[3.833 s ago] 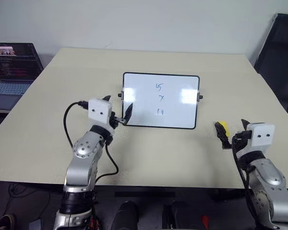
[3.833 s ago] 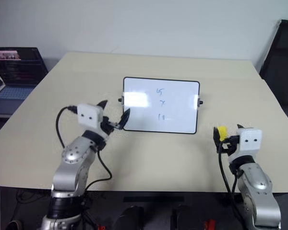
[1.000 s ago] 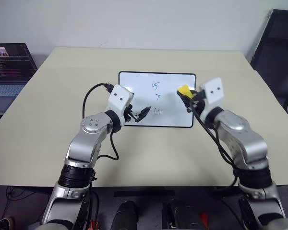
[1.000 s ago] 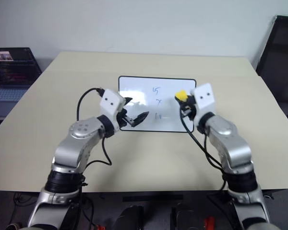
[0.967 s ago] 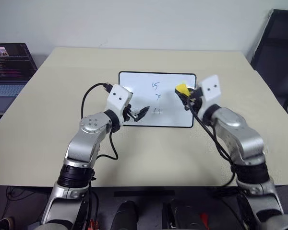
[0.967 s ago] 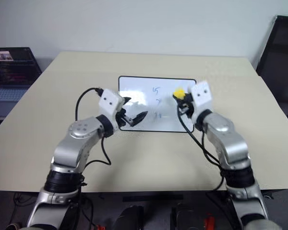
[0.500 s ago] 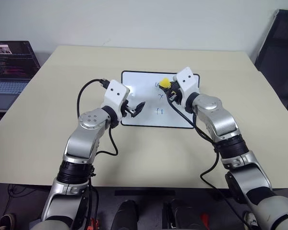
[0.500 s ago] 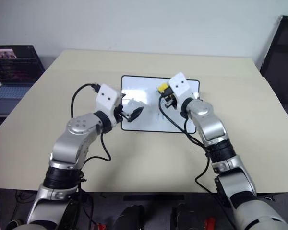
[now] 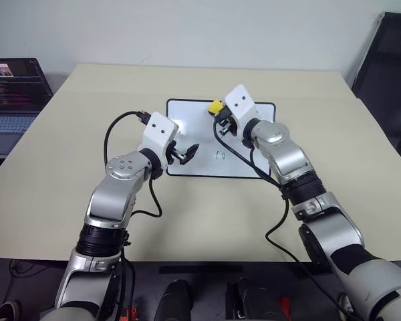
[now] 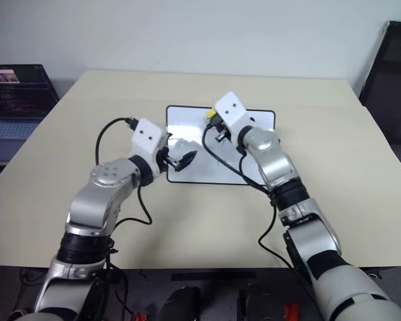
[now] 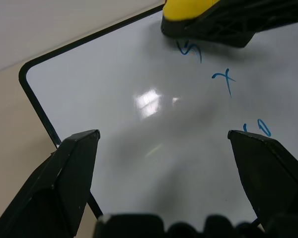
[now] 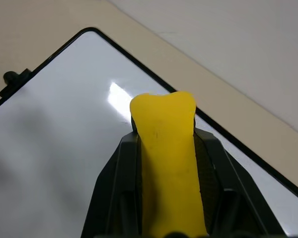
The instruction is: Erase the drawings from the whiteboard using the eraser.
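1. Your right gripper (image 12: 164, 198) has its fingers clamped on the eraser (image 9: 215, 105), which sits over the far edge of the whiteboard (image 9: 187, 117), just at the top blue mark.
2. Your left gripper (image 9: 186, 153) has its fingers spread apart and empty, low over the board's left part, near its edge. Whether they press on the surface, you cannot tell from these views.
3. Risk one: the whiteboard lies loose on the worktop (image 9: 87, 134). If your left fingers are not bearing on it, the wipe will likely drag the board along instead of cleaning it.
4. Risk two: the drawings (image 11: 226, 82) run in a column toward you, and the nearest one lies close to your left fingers. A long stroke down the column could bump the eraser or the right wrist cable into that gripper.
5. Risk three: the eraser sticks well out past the fingers. Pressing hard at a slant may lever it out of the grip or smear rather than wipe.
6. The eraser's long axis runs along the right fingers, its free end pointing away from the robot and to its left. The whiteboard's long axis runs left to right across the worktop.
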### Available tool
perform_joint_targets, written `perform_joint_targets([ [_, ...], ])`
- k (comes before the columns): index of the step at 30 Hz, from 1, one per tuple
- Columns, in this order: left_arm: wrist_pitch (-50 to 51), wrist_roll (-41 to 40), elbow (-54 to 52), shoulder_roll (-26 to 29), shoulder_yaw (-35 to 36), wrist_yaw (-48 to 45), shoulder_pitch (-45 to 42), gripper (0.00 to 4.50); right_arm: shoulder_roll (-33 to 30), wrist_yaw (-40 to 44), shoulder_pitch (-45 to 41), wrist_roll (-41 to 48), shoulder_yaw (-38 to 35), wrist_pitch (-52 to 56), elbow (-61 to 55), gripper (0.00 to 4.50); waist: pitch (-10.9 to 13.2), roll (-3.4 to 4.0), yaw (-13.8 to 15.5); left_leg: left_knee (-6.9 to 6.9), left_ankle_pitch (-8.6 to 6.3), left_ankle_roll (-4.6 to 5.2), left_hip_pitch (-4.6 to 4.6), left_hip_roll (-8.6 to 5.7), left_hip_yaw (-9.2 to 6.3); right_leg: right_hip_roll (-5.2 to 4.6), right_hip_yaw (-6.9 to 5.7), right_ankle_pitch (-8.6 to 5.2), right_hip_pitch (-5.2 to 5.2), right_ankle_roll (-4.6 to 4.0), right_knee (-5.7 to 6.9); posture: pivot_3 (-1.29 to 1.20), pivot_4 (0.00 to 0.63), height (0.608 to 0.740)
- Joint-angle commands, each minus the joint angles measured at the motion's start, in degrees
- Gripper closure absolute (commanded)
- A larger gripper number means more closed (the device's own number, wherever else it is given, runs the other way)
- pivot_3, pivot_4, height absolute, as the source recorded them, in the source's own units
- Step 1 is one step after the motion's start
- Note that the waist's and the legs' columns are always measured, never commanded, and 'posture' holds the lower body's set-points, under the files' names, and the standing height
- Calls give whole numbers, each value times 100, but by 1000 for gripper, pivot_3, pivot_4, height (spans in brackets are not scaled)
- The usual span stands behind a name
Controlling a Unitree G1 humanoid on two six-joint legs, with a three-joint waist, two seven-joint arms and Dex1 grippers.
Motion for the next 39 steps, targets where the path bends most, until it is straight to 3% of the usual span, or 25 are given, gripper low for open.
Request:
perform_joint_targets([
  [1, -22, -50, -154, 142, 184, -49, -177, 0, -25, -60, -363, -300, 68, -303, 496, 3444, 0, 0, -1, 0, 0, 0, 0, 0, 0, 0, 0, 0, 0, 0, 0, 0, 150, 740],
  [6, -91, -86, -55, 252, 169, -215, -215, 0, -165, 118, -371, -408, 57, -214, 741, 3451, 0, 0, 7, 3, 0, 0, 1, 0, -3, 0, -2, 0, 0, -1, 10, 0, 150, 740],
  [17, -310, -66, 100, 248, 147, -347, -183, 0, -669, 878, 296, -818, 492, 70, -87, 3451, -1, -1, 7, 11, 1, -1, 23, -4, 2, 0, 5, -1, 4, 0, 48, 0, 150, 740],
  [24, -423, -54, 146, 235, 69, -471, -175, 0, -529, -160, -265, -927, 135, -354, 493, 3452, 0, -1, 4, 12, 13, -5, 45, -4, 10, 3, 14, -2, 8, -1, 73, 0, 150, 740],
  [30, -440, -41, 114, 213, 50, -485, -131, 0, -511, 122, -179, -974, 275, -325, 585, 3452, -1, -1, -17, 8, 15, -5, 44, -3, 12, 3, 16, -2, 7, -2, 71, 0, 150, 740],
  [37, -440, -29, 93, 189, 23, -497, -110, 0, -618, 1004, 200, -1123, 685, -197, 35, 3452, -1, -2, -59, 7, 15, -5, 45, -3, 11, 4, 15, -2, 8, -2, 72, 0, 150, 740],
  [39, -435, -29, 89, 180, 4, -495, -112, 0, -591, 835, 220, -1157, 632, -213, -20, 3452, -1, -2, -79, 8, 15, -5, 47, -3, 11, 4, 15, -2, 8, -1, 73, 0, 150, 740],
])
